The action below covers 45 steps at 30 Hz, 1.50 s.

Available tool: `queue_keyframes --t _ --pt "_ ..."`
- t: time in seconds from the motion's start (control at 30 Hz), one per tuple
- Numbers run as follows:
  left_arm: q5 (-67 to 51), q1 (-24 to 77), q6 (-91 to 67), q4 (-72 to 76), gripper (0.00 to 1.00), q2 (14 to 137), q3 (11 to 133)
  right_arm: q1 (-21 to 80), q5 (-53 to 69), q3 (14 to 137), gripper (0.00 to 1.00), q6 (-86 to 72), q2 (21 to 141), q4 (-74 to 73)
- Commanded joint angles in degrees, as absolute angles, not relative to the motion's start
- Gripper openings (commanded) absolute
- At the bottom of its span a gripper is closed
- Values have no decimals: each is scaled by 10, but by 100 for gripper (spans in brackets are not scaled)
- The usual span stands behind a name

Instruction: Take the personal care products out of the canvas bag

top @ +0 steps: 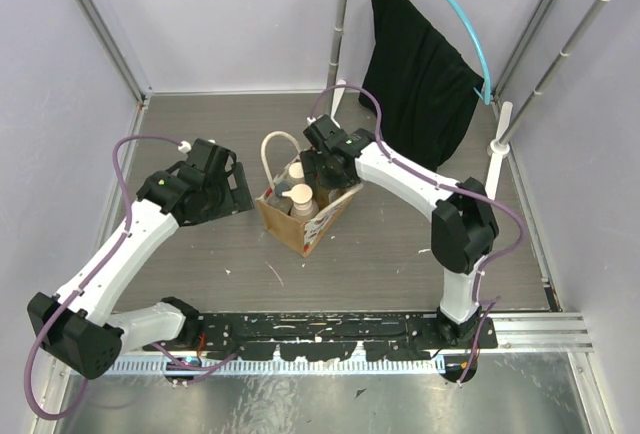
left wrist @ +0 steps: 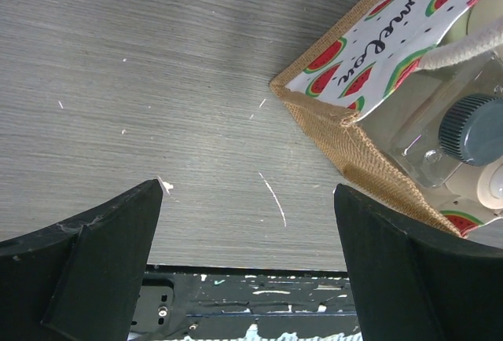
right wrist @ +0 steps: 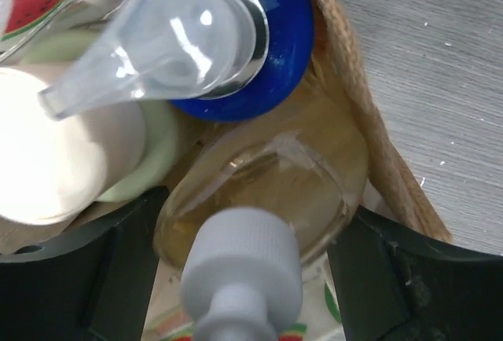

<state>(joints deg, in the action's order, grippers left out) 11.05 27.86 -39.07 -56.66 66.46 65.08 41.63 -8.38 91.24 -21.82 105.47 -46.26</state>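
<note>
Step in hand, as judged: first pick. Products all inside canvas bag (top: 283, 226), upright mid-counter (top: 380, 254).
Right jaws: spread, down in bag mouth, straddling amber bottle (right wrist: 267, 176) under white top (right wrist: 244, 266), next to blue cap (right wrist: 291, 42); contact not evident.
Left jaws: spread, empty, over bare counter beside bag corner.
Next: close on amber body, lift straight, avoid rope handle (top: 266, 154).

Tan canvas bag (top: 298, 232) with watermelon print stands upright, open, bottles packed upright inside: clear amber bottle (right wrist: 267, 192) with white top, blue-capped bottle (right wrist: 287, 66), cream-capped beige bottle (top: 300, 198)
</note>
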Motion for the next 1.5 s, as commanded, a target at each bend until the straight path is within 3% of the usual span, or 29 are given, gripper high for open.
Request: queue_keyframes --t 0.0,0.27,0.47,0.63,0.77,0.9,1.07,1.47 --pt "112 277 -393 -567 98 649 638 422 -83 954 80 -247 1089 -461" --pt "106 277 -396 -561 98 647 626 420 -213 1022 70 -279 1114 -491" --pt "105 277 -395 -562 98 647 624 414 -291 1005 55 -305 1091 -483" --pt "99 277 -395 -558 98 648 621 408 -276 976 61 -314 1083 -451" --pt "98 277 -393 -564 98 651 626 407 -264 964 61 -316 1093 -434" --pt "103 277 -390 -569 98 648 630 407 -264 958 45 -313 1086 -414" --pt "107 277 -388 -570 98 649 633 407 -271 985 32 -290 1042 -401" --pt "100 278 -389 -568 98 659 639 407 -266 1167 28 -212 1018 -463"
